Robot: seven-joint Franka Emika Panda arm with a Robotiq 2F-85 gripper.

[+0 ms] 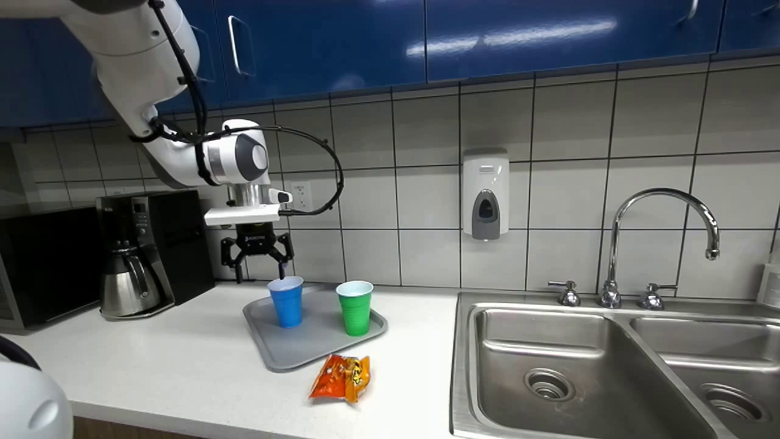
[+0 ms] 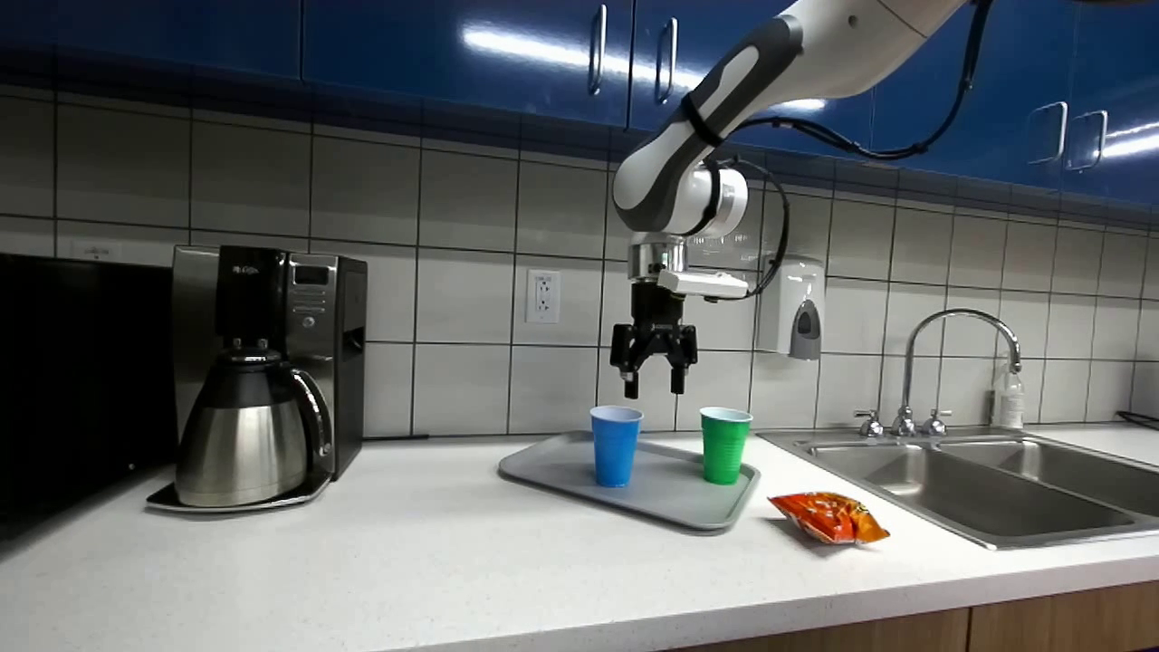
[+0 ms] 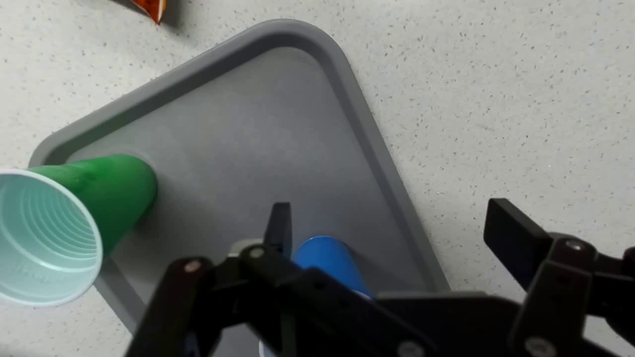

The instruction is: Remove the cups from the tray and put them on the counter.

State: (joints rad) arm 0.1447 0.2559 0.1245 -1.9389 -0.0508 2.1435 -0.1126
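On the counter (image 2: 389, 561), the tray (image 2: 668, 493) carries the blue cup (image 2: 616, 448) and, at three o'clock from that in both exterior views, the green cup (image 2: 724, 446); the gripper (image 2: 655, 385) hangs spread, empty; both removals remain.

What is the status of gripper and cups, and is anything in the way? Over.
Gripper open, holding nothing. Blue cup, green cup upright on tray. Bag beside tray on counter, not between gripper and cups.
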